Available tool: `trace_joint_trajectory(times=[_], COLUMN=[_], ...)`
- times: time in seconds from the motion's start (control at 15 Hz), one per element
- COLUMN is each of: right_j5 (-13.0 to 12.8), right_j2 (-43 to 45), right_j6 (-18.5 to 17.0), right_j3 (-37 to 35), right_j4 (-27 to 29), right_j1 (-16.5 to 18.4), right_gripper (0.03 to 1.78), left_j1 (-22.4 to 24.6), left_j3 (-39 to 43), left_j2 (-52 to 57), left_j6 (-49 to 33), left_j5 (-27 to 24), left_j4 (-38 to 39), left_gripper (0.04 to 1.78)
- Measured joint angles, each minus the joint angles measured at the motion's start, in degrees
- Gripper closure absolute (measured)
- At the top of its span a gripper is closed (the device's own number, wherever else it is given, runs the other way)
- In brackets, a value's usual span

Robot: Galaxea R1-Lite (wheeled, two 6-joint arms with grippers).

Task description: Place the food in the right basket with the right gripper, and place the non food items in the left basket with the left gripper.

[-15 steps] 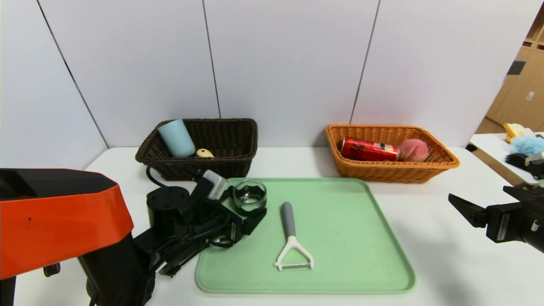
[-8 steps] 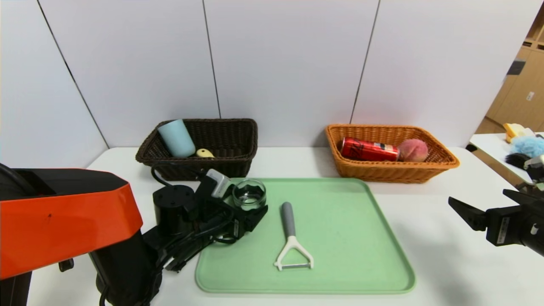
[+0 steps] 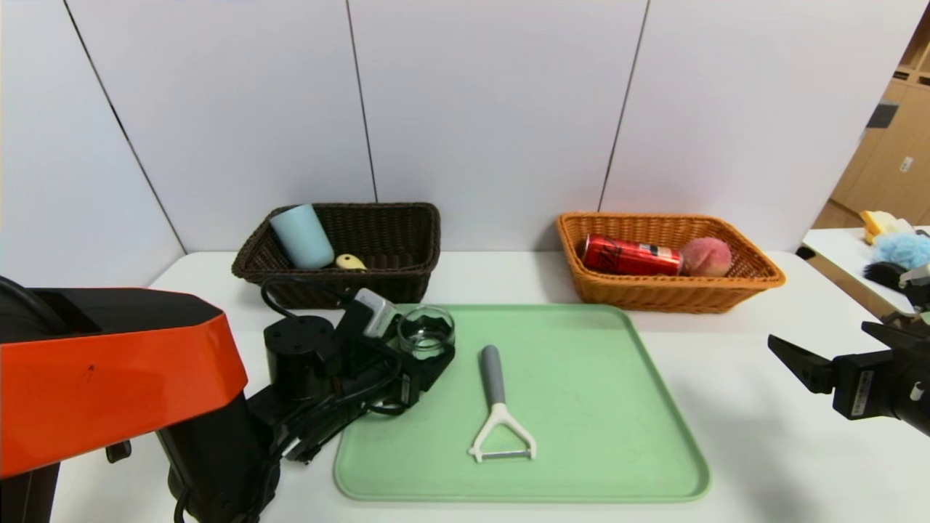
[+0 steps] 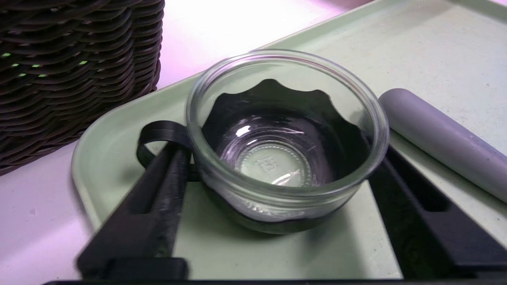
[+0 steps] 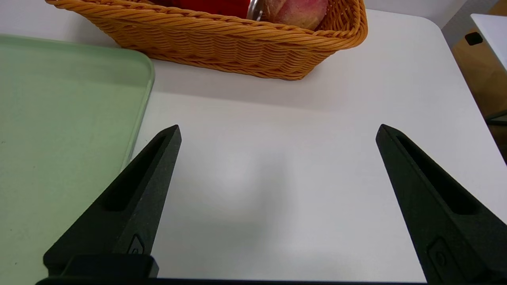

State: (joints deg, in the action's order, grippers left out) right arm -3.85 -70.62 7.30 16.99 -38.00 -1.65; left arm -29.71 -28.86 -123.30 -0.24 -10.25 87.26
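A clear glass cup (image 3: 426, 328) in a black sleeve stands on the far left part of the green tray (image 3: 603, 407). My left gripper (image 3: 425, 346) is low on the tray and open. Its fingers (image 4: 166, 186) lie on either side of the cup (image 4: 285, 134), very close to its walls. A peeler (image 3: 498, 407) with a grey handle (image 4: 439, 142) lies beside it on the tray. My right gripper (image 3: 817, 332) hovers open and empty over the table right of the tray, also seen in the right wrist view (image 5: 279, 128).
The dark left basket (image 3: 407, 247) behind the cup holds a blue cup (image 3: 301, 236) and a small yellow item (image 3: 350, 261). The orange right basket (image 3: 726, 294) holds a red can (image 3: 631, 256) and a peach (image 3: 706, 256). A side table with clutter (image 3: 897, 250) stands far right.
My left arm has barely moved, but its fingers are starting to close on both sides of the glass cup. The right gripper has barely moved.
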Motion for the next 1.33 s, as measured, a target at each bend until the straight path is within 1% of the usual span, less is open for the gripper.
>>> trace_joint_trajectory(times=[0.07,0.13,0.47,0.67,0.87,1.13,1.27,1.33], right_j5=[0.0,0.0,0.02,0.09,0.09,0.44,0.44,0.46], right_j2=[0.04,0.12,0.69,0.76,0.74,0.76,0.85,0.87], right_j6=[0.0,0.0,0.0,0.05,0.16,0.27,0.27,0.27], right_j3=[0.0,-0.07,-0.27,-0.24,-0.22,-0.11,-0.13,-0.21], right_j4=[-0.01,-0.04,0.0,0.0,0.0,0.0,-0.01,0.0], right_j1=[0.0,0.0,0.0,0.0,0.0,0.0,0.0,0.0], right_gripper=[0.11,0.11,0.11,0.11,0.11,0.11,0.11,0.11], left_j1=[0.0,0.0,-0.11,-0.35,-0.85,-2.51,-2.67,-1.99], left_j3=[0.06,0.09,0.39,2.26,4.94,8.28,8.16,6.56], left_j2=[0.06,0.12,1.02,3.4,7.83,15.6,20.04,22.03], left_j6=[-0.16,-0.38,-0.83,-1.1,-0.9,-0.55,-0.6,-0.49], left_j5=[0.02,0.04,-0.22,-1.97,-4.51,-4.9,-4.88,-4.88], left_j4=[-0.02,-0.07,-0.46,-0.35,-0.22,-0.18,-0.16,-0.39], left_gripper=[0.56,0.59,0.61,0.61,0.61,0.61,0.61,0.61])
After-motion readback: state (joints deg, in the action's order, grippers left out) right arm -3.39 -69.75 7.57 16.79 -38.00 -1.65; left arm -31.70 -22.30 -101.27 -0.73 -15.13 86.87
